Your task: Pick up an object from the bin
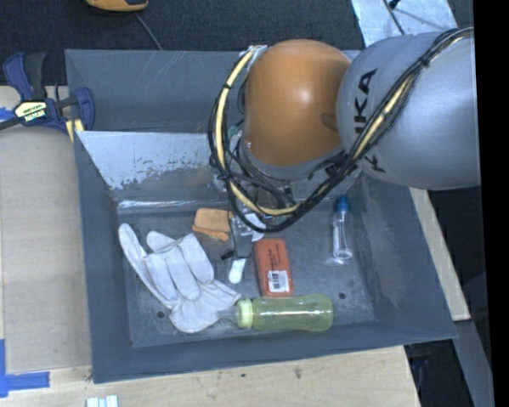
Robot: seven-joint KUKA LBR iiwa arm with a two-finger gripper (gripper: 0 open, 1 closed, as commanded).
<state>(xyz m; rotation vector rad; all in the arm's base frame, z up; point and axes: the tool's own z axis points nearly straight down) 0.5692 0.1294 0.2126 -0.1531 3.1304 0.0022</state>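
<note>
My gripper (pixel 238 240) hangs below the orange wrist cover, low in the middle of the bin. It sits between a tan block (pixel 210 224) on its left and an orange-red box with a barcode label (pixel 273 267) on its right. A white glove (pixel 176 272) lies spread just left of it, its cuff reaching toward the neck of the yellow-green bottle. Much of the gripper is hidden by cables and the cover.
A yellow-green bottle lies on its side (pixel 286 314) along the bin's front wall. A clear tube with a blue cap (pixel 341 232) lies at the right. The arm and its cover hang over the back and right of the bin.
</note>
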